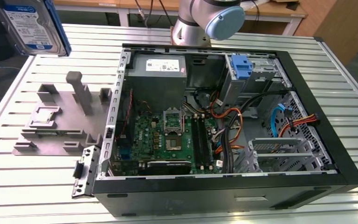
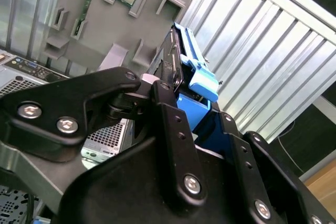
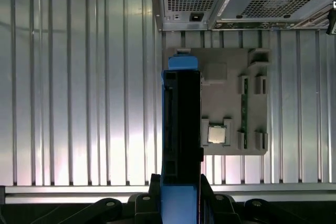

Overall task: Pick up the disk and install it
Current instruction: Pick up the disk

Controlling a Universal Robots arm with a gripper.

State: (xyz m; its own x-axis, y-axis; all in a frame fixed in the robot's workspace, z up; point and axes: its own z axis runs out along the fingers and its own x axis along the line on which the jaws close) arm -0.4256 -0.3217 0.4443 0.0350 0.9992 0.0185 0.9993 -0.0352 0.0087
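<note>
The disk [image 1: 33, 25], silver with a blue-and-white label and a blue bracket, hangs high in the air at the exterior view's upper left, above the slatted table. In both wrist views it shows edge-on, a dark slab [image 3: 181, 124] with a blue bracket end [image 2: 202, 80]. My gripper [image 3: 181, 199] is shut on the disk, with a black finger [image 3: 154, 190] pressed against each flat side. Below the disk in the first wrist view lies the grey fixture block [image 3: 226, 98]. The open computer case [image 1: 229, 116] stands apart, to the exterior view's right of the disk.
The grey fixture [image 1: 61, 116] has upright posts and holds a processor chip [image 3: 216, 135]. Inside the case are a grey power supply [image 1: 157, 70], a blue caddy [image 1: 241, 67], the motherboard [image 1: 166, 135] and loose cables [image 1: 229, 121]. The arm's base [image 1: 204, 18] stands behind the case.
</note>
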